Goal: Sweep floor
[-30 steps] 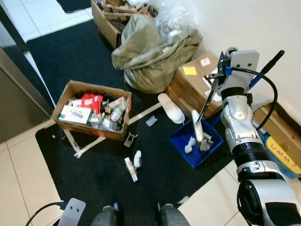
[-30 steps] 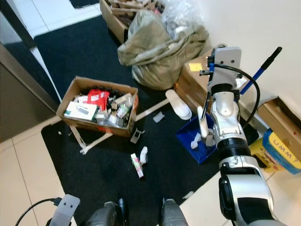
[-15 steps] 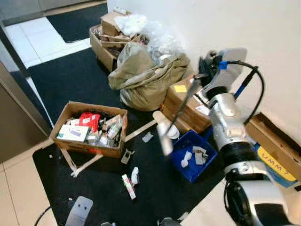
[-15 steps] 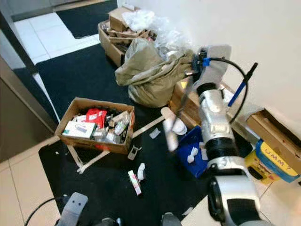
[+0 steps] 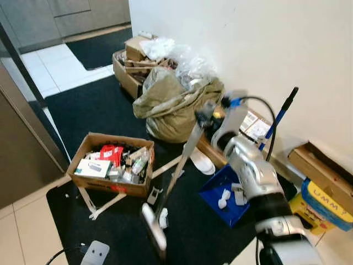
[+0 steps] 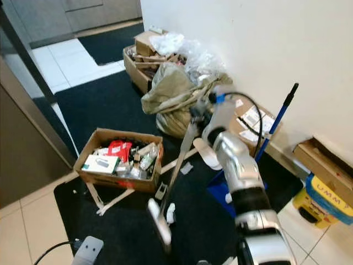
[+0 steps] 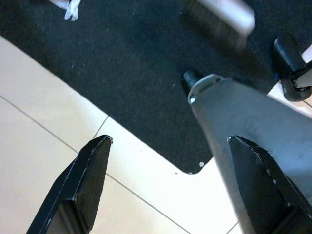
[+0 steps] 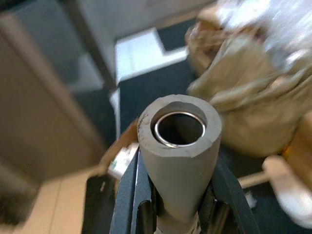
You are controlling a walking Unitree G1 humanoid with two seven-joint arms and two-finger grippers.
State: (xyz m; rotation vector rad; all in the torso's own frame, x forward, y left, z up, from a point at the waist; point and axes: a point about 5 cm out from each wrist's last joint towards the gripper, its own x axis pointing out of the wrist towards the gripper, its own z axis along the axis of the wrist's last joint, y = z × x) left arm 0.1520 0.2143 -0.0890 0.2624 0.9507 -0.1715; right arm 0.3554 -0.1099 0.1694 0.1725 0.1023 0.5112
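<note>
The left gripper (image 7: 161,190) hangs low with its two black fingers (image 7: 85,183) spread wide and bare, above the edge where the black mat (image 7: 131,73) meets the pale floor tiles (image 7: 44,141).

The right gripper (image 8: 173,204) is raised in front of the wall, its fingers clamped on either side of the grey broom handle (image 8: 178,161); in the right wrist view the hollow end of the handle sticks out past the fingers. From that grip the handle (image 5: 185,154) slants down and toward the robot's left, ending in a pale brush head (image 5: 154,232) that is low over the mat near its front edge, just beside a crumpled white scrap (image 5: 164,218). The head is blurred, so whether it touches the mat is hard to say.

On the left part of the mat sits an open cardboard box (image 5: 113,168) crammed with packets, a red one and a white one among them. Farther back by the wall slumps a bulging olive bag (image 5: 171,105), with more boxes (image 5: 132,61) of clutter beyond it. To the right, at the mat's edge, a blue dustpan (image 5: 226,190) holds a few white scraps.
</note>
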